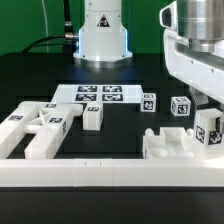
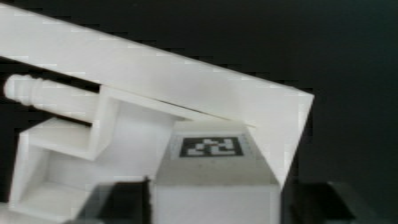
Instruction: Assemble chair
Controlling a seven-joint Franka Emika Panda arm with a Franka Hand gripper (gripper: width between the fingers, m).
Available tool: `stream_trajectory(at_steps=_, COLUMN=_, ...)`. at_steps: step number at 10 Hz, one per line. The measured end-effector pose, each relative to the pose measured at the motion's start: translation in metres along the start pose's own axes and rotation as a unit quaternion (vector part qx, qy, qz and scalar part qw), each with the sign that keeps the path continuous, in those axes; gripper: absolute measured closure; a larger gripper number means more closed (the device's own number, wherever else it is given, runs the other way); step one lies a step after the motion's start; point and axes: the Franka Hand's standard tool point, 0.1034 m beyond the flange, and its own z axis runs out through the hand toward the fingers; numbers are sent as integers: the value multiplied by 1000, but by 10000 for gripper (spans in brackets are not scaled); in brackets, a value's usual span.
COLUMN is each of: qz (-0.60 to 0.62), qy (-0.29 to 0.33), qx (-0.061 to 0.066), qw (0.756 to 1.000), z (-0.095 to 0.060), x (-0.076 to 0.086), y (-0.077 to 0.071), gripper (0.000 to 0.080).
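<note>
I can read no words, numbers or brand names. Only coded black-and-white square tags show: several on the marker board at twelve o'clock on the worktop, two each on a cube and a second cube at two o'clock, more on the other white pieces, and one on the white part in the wrist view. A warning triangle marks the arm's base.

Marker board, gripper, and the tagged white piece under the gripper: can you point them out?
marker board (image 1: 100, 95), exterior view, middle of its tagged top.
gripper (image 2: 217, 205), wrist view, between its fingertips.
tagged white piece (image 1: 208, 131), exterior view, on its tag.
</note>
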Motion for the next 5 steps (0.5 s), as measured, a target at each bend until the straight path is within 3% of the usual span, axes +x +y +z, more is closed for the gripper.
stream_trajectory(at_steps=1, qz=-13, qy=0, qx=-1, qw=1000, z=0, x=0, y=0, gripper=264)
stream_trajectory(at_steps=2, qz=-20, qy=0, qx=-2, qw=1000, z=1, x=-1, y=1, gripper=183)
stream_trajectory(at_steps=5, qz=-111, qy=0, qx=-1, qw=994, z=1, x=-3, y=0, gripper=152)
